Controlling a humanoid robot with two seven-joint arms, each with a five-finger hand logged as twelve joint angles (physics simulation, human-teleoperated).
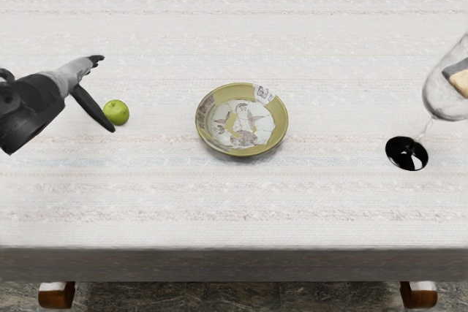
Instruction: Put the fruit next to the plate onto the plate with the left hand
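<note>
You see the green apple left of the plate. Your left hand is farther left, spread open and holding nothing.

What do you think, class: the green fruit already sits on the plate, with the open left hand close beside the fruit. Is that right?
One detail is wrong. The green fruit is not on the plate; it sits on the table left of the plate, apart from it, as the head view shows. The open left hand is close beside the fruit.
</note>
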